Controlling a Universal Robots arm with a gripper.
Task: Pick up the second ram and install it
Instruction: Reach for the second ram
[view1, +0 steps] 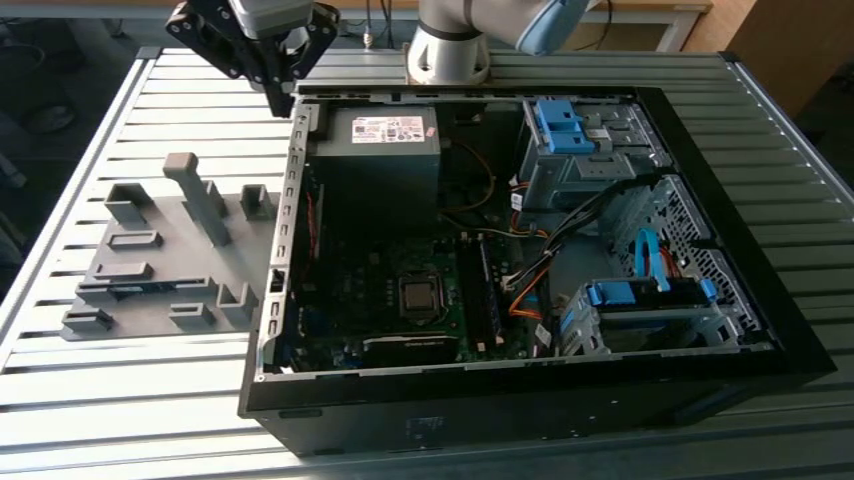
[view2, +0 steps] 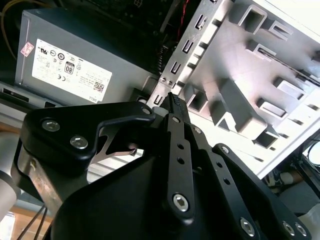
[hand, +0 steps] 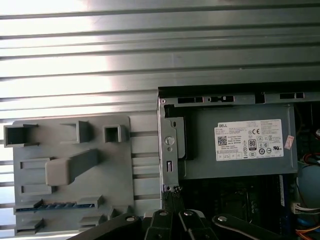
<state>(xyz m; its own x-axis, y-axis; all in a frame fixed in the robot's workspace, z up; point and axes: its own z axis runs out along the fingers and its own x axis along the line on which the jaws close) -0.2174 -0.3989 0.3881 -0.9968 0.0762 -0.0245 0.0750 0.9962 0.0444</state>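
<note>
The gripper (view1: 280, 98) hangs over the corner of the open case (view1: 467, 400) by the power supply (view1: 380, 140), its fingers pressed together on nothing. In the first wrist view we find the ram (hand: 57, 206) sitting in a slot of the grey tray (hand: 120, 165), at the tray's end farthest from the gripper and well apart from it. The tray rests on the slatted table (view1: 160, 400), just beside the case's wall on the exterior view's left. We judge the pick-up not yet begun, with the approach in hand. A grasp would call for the fingers to part and line up square with the thin stick, clear of the tray's raised blocks.
</note>
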